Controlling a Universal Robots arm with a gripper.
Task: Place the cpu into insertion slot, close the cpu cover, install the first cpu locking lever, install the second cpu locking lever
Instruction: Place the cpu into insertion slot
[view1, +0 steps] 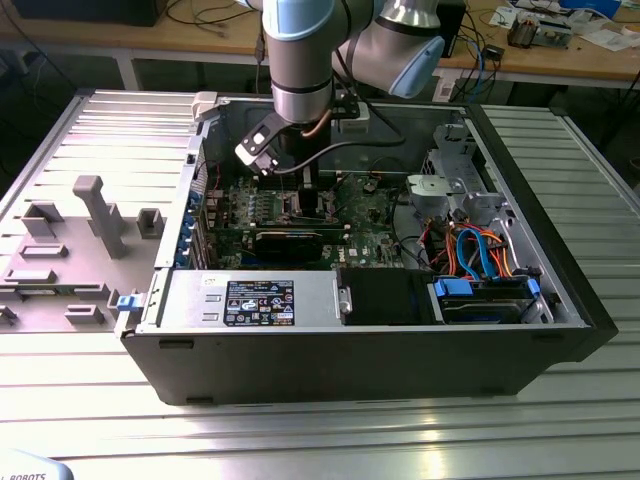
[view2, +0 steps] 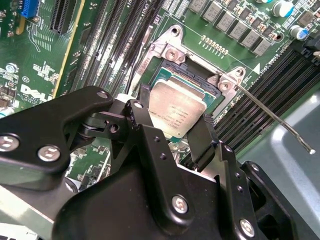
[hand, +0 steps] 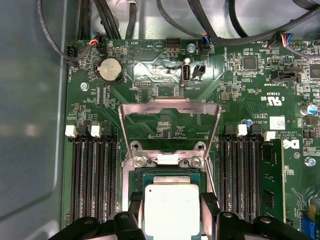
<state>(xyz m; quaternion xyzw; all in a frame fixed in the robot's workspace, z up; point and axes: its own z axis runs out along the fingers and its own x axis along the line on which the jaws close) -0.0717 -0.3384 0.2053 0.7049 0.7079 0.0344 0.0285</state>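
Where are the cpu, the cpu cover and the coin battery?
the cpu (hand: 171, 212): first wrist view, middle of its silver top.
the cpu cover (hand: 170, 103): first wrist view, cross bar of the opened frame.
the coin battery (hand: 111, 69): first wrist view, centre of its round face.

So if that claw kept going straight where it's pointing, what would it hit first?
Most likely the insertion slot, directly beneath. The gripper grips the cpu, so the chip would meet it first. The cpu cover stands open, clear of that line; the gap is hard to judge.
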